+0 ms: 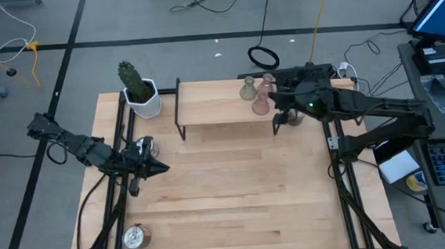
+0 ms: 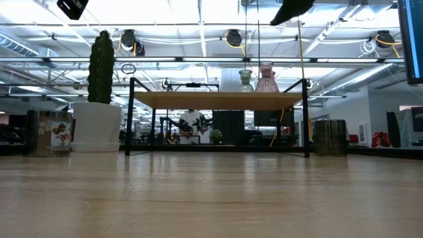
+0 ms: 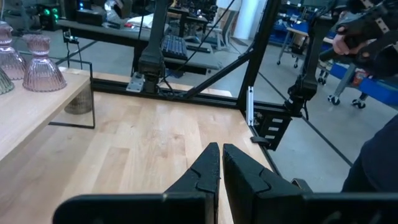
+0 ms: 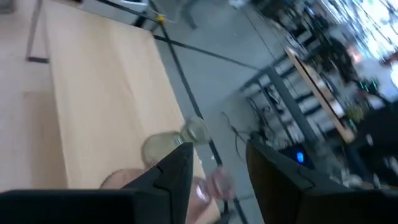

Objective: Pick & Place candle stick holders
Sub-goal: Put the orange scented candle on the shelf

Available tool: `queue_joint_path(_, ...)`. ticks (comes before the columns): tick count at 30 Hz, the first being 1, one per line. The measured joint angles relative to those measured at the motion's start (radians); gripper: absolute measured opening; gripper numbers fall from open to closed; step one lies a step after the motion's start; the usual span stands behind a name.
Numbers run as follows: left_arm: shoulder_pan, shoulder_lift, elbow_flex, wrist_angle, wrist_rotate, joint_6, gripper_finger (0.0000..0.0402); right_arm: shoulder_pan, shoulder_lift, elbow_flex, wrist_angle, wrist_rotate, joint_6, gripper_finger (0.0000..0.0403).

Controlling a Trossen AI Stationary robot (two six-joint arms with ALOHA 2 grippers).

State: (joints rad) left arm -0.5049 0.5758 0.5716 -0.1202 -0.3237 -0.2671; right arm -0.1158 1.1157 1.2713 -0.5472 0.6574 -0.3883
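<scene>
My right claw (image 1: 279, 123) hangs over the right end of the small raised shelf (image 1: 214, 109) at the desk's (image 1: 227, 195) far edge, fingers spread with nothing between them. Its arm covers part of the candle stick holders there, so from above I make out only an olive-green vase-shaped holder (image 1: 248, 90) and two pale pink ones (image 1: 263, 102) close beside it, partly overlapped. From desk level the green holder (image 2: 246, 80) and one ribbed pink holder (image 2: 267, 80) stand upright on the shelf; the second pink one is hidden behind. My right wrist picture is blurred; the green holder (image 4: 168, 144) and a pink one (image 4: 214, 183) show only as soft shapes beyond my fingers.

My left claw (image 1: 161, 168) waits over the desk's left side, fingers pressed together and holding nothing. One shiny silver mottled cup (image 1: 147, 148) sits half hidden behind my left arm, and another silver cup (image 1: 136, 236) stands near the desk's near left corner. A third squat cup (image 2: 329, 137), dark against the light, stands just to the right of the shelf.

A white pot with a green cactus (image 1: 138, 92) stands at the far left corner.
</scene>
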Motion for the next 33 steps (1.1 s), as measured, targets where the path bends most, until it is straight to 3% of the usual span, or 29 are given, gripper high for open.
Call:
queue_joint_path(7, 0.000, 0.000, 0.000, 0.019, 0.001, 0.000, 0.0021, 0.045, -0.053, 0.000, -0.119, 0.127, 0.195, 0.0144)
queue_joint_path(19, 0.000, 0.000, 0.000, 0.021, 0.004, -0.056, 0.0021, 0.053, -0.121, 0.000, -0.273, 0.121, 0.464, 0.0144)
queue_joint_path(26, 0.000, 0.000, 0.000, 0.021, 0.004, -0.079, 0.0021, 0.053, -0.193, 0.000, -0.303, -0.047, 0.570, 0.0142)
queue_joint_path(33, 0.000, 0.000, 0.000, 0.021, 0.000, -0.072, 0.0021, 0.053, -0.255, 0.000, -0.307, -0.179, 0.643, 0.0102)
